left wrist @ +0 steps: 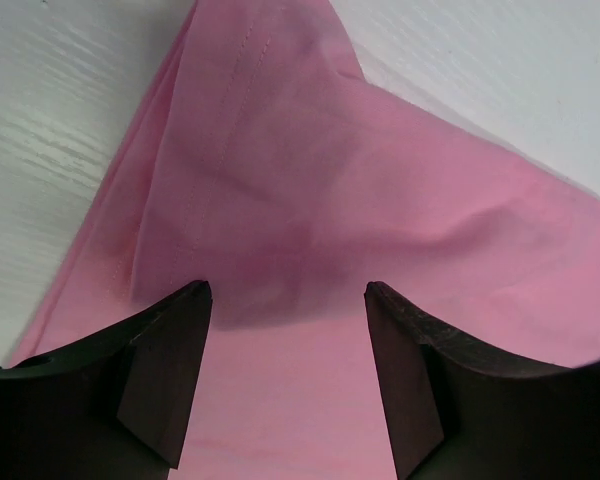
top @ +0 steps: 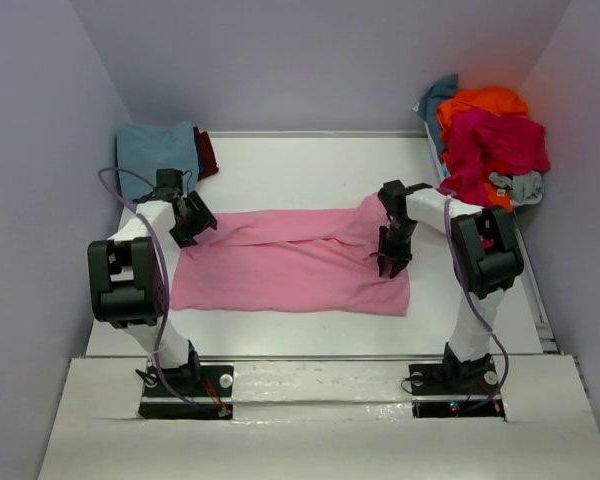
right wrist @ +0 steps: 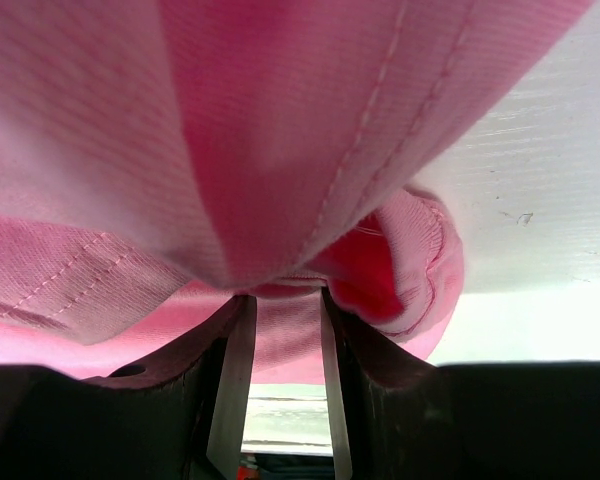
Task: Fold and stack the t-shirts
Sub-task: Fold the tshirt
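A light pink t-shirt [top: 290,265] lies across the middle of the table, its upper edge folded over along its length. My left gripper [top: 195,225] hovers over the shirt's left end. In the left wrist view that gripper [left wrist: 288,290] stands open, the pink cloth [left wrist: 330,180] lying below it and nothing between the fingers. My right gripper [top: 392,262] is at the shirt's right end. The right wrist view shows this gripper [right wrist: 285,295] partly open at a bunched fold of the pink t-shirt [right wrist: 230,130], which drapes over the fingertips.
A folded dusty teal-blue t-shirt [top: 158,148] lies at the back left with a dark red cloth [top: 207,152] beside it. At the back right sits a heap of unfolded t-shirts [top: 490,140], orange, crimson-magenta, grey and teal. Walls close in on three sides.
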Robot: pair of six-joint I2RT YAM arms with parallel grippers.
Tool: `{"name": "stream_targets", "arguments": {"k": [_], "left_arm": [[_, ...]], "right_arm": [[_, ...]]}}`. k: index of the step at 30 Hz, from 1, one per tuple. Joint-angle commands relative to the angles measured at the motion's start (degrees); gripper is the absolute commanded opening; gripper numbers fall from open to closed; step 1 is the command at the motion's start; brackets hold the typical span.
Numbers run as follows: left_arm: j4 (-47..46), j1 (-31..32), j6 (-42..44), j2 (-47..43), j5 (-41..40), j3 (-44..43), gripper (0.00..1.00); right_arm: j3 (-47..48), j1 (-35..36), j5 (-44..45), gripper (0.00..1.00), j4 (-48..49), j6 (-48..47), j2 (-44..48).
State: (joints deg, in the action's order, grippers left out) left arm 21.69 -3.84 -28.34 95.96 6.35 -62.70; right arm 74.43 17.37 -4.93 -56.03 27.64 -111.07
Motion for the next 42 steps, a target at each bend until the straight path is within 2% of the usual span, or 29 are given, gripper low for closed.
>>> {"name": "stream_targets", "arguments": {"k": [1, 12, 25, 28, 32, 36, 42], "left_arm": [[-2.6, 0.2, 0.5, 3.0, -1.2, -2.2, 0.73], [-3.9, 0.8, 0.7, 12.9, -3.4, -8.8, 0.73], [0.1, -0.3, 1.4, 13.3, -5.8, -14.8, 0.73], [0.3, -0.3, 2.1, 11.9, -5.8, -13.5, 0.73], [-0.2, -0.3, 2.2, 10.3, -5.6, -11.2, 0.73], [-0.6, -0.3, 2.1, 9.9, -5.3, -9.9, 0.73], [-0.6, -0.3, 2.2, 9.5, -5.1, -10.2, 0.73]], "right_arm": [[-0.8, 0.6, 1.4, 0.38, 3.3, -0.7, 1.6], [-3.2, 0.6, 1.8, 0.38, 3.3, -1.4, 3.0], [-5.5, 0.6, 4.7, 0.38, 3.6, 0.7, 5.0], [-2.9, 0.6, 4.7, 0.38, 5.1, 1.0, 6.7], [7.0, 0.6, 8.1, 0.42, 4.4, 0.7, 7.3], [12.8, 0.6, 9.2, 0.46, 3.6, 0.1, 5.8], [17.1, 0.6, 9.6, 0.46, 2.3, 0.4, 2.9]]}}
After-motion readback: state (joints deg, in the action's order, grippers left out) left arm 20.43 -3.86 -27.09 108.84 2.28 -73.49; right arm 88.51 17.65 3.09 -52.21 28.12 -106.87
